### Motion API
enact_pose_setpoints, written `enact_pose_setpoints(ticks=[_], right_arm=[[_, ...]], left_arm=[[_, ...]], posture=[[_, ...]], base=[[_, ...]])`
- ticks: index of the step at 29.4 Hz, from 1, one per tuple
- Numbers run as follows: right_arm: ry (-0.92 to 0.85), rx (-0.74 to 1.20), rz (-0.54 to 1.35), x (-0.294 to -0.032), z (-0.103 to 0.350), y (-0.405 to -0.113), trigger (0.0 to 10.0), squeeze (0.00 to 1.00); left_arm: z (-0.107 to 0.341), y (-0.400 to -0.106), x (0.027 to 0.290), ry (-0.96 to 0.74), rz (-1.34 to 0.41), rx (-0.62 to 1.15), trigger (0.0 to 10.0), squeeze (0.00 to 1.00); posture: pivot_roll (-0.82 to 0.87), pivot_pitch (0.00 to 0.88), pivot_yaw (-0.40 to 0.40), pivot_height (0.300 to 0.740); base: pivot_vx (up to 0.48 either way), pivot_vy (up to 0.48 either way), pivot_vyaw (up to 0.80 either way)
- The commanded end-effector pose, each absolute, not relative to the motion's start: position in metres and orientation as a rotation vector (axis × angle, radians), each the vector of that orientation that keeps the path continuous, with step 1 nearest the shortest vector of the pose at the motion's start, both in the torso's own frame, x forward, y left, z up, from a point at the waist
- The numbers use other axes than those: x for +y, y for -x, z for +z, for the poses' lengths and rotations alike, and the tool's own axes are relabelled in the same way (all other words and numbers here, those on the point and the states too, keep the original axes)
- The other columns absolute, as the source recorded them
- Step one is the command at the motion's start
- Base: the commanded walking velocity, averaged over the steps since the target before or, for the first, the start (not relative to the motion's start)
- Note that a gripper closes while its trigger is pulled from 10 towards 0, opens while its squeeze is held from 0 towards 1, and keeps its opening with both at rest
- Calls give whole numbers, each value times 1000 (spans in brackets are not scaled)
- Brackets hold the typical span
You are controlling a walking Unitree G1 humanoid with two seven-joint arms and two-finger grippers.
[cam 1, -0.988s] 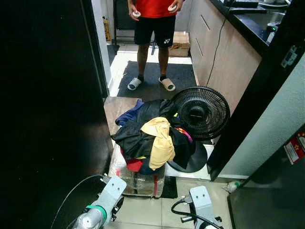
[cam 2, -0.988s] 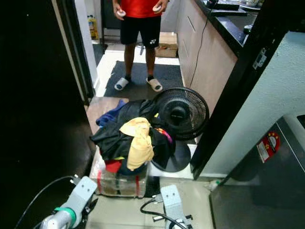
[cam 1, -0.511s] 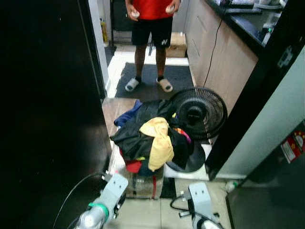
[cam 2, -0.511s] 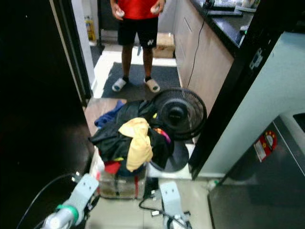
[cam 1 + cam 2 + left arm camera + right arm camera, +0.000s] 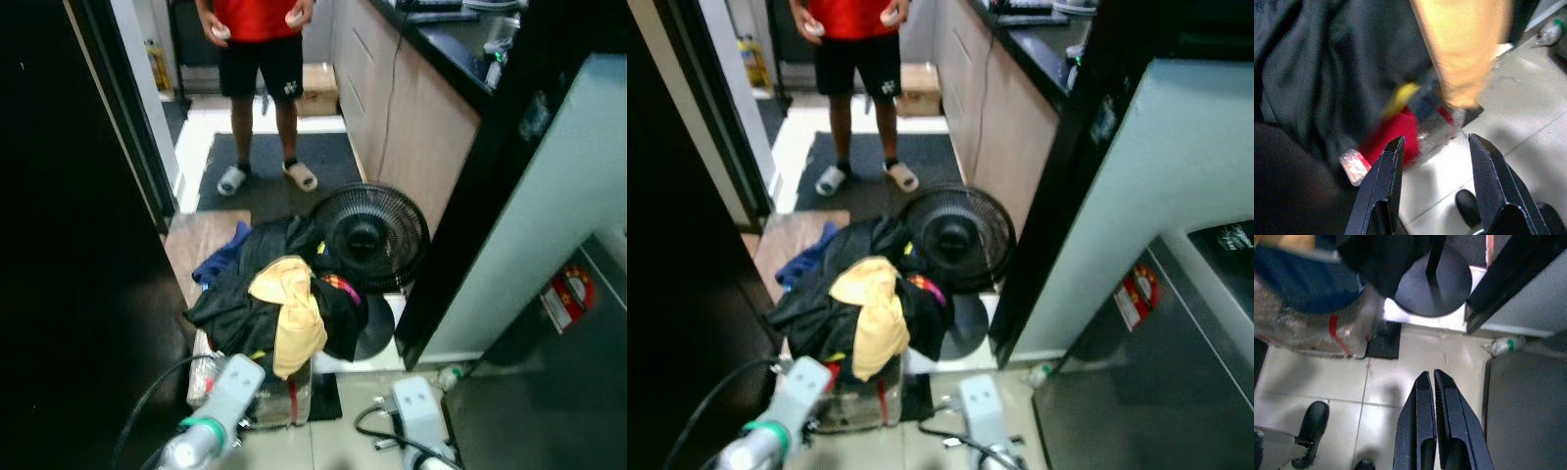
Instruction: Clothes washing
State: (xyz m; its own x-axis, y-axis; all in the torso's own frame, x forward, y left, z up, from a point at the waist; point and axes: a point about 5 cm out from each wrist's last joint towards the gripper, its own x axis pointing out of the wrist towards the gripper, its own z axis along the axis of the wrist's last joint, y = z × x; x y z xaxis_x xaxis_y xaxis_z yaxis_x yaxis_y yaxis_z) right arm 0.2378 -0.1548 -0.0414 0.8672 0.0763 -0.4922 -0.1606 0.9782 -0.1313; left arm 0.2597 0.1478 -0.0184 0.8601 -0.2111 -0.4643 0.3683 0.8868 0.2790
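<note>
Left gripper point(image 5: 1432, 147), released, hangs before the laundry pile point(image 5: 279, 299); camera has swung rightward, washing machine point(image 5: 1185, 362) now at 4 o'clock—loading approaches.

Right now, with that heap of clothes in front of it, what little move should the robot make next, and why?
Probably ease the left gripper forward onto the yellow garment topping the laundry pile. Its jaws stand open and empty, aimed at the clothes, nothing gripped yet. The right gripper is shut over bare floor tile, so the left looks better placed.
</note>
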Motion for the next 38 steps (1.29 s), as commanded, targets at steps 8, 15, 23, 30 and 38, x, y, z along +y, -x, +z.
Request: enact_pose_setpoints(ticks=[8,15,23,30,38], right_arm=[[170,497,144,-150,-39,-241,10000,0],[179,485,148,-150,-38,-241,10000,0],[191,170,55,-168,19,-290,10000,0],[223,39,11,-184,49,-308,10000,0],[213,-43,116,-187,62,-297,10000,0]], left_arm=[[-23,-257,154,-383,-291,472,10000,0],[-23,-257,154,-381,-285,473,10000,0],[31,-300,161,-385,-203,232,10000,0],[62,-316,175,-485,-136,97,10000,0],[77,-301,186,-497,-224,11,10000,0]], posture=[[76,0,30,740],[75,0,31,740],[69,0,36,740],[68,0,37,740],[66,0,37,740]], base=[[377,0,0],[0,0,0],[0,0,0],[0,0,0],[0,0,0]])
